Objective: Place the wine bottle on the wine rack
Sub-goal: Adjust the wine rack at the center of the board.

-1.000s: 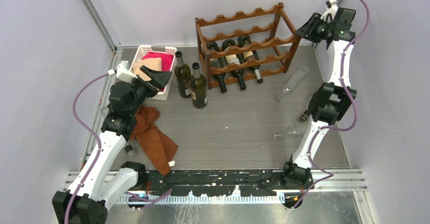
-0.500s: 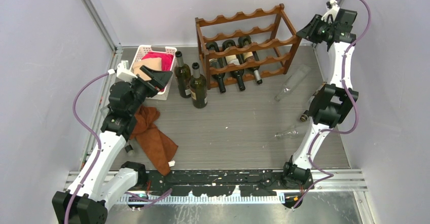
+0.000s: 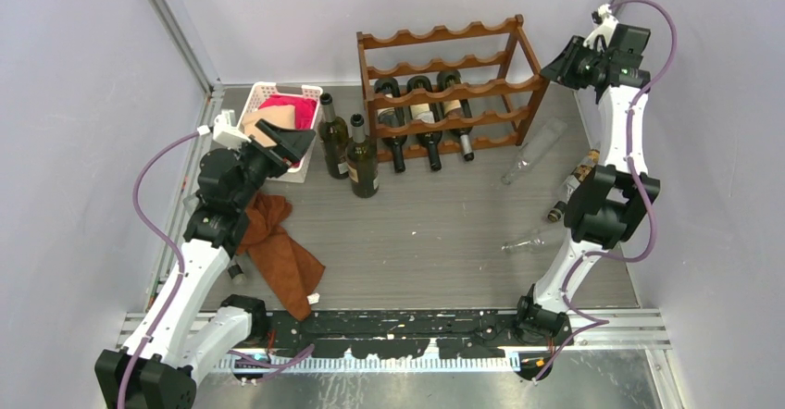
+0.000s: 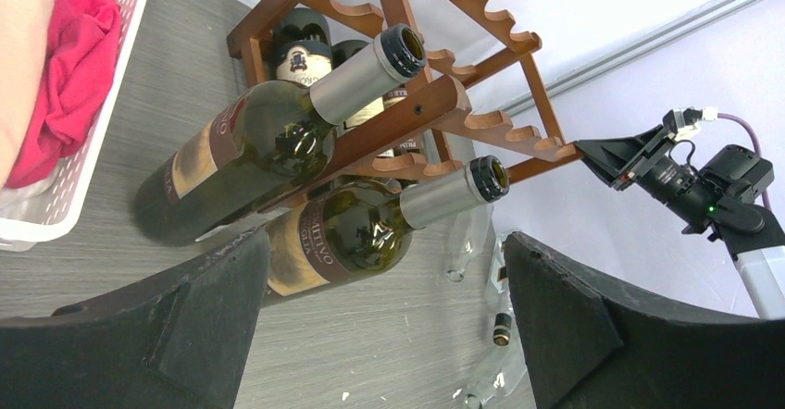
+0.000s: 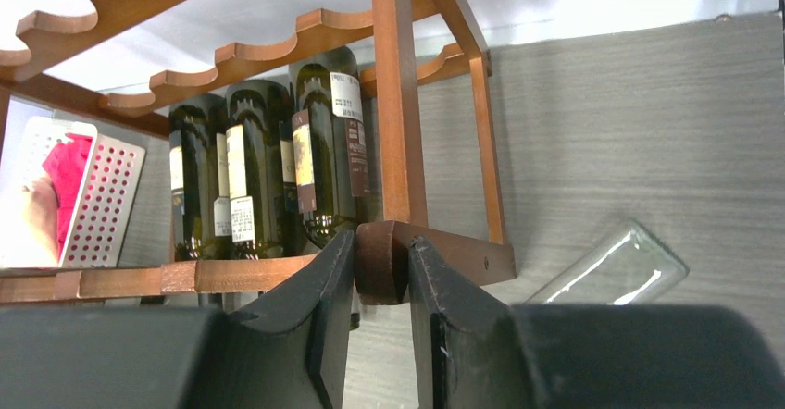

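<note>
The dark wooden wine rack [image 3: 442, 83] stands at the back with three dark bottles [image 3: 426, 113] lying in it. Two dark wine bottles [image 3: 362, 156] stand upright on the table to its left. My left gripper [image 3: 292, 140] is open beside the basket, short of these bottles, with nothing between its fingers. In the left wrist view [image 4: 384, 256] both bottles [image 4: 347, 233] show ahead of it, the rack [image 4: 435, 104] behind them. My right gripper [image 3: 558, 67] is shut on the right end of a rack rail [image 5: 381, 261], whose rounded wooden end sits between the fingers.
A white basket [image 3: 262, 95] with pink and red cloth stands at the back left. A brown cloth [image 3: 282, 252] lies by the left arm. Clear glass bottles [image 3: 534, 150] lie on the table right of the rack, one below the right gripper [image 5: 616, 266].
My right gripper has closed on the rack's rail end and shifted slightly, and the rack has turned a little with it. The left arm has not moved.
</note>
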You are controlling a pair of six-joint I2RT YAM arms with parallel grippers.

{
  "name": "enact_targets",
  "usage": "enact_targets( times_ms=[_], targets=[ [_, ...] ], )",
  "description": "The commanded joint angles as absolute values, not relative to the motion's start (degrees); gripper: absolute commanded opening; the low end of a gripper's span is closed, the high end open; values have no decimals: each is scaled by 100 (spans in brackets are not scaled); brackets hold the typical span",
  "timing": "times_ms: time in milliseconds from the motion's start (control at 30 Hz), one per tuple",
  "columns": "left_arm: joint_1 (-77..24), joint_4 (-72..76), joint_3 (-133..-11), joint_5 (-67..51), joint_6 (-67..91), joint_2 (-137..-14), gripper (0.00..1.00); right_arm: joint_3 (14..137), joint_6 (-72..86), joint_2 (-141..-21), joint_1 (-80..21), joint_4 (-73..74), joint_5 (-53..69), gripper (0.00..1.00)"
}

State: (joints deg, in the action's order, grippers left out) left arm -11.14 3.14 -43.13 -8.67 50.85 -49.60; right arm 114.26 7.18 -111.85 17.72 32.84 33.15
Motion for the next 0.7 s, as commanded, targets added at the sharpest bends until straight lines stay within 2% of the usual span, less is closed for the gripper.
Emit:
enact_targets(
  times_ms=[0, 367, 667],
  targets=[
    [-1090, 651, -4667, -984, 5060, -4893, 95, 11010, 757, -10398, 1569, 3349, 3614, 12],
    [-1090, 418, -5048, -1280, 4718, -5018, 90, 10329, 824, -9889, 1547, 3357, 3603, 13],
    [-1096, 344, -5389, -2137, 4297, -5141, 88, 9754, 885, -9354, 1531, 3414, 3739, 13]
  ],
)
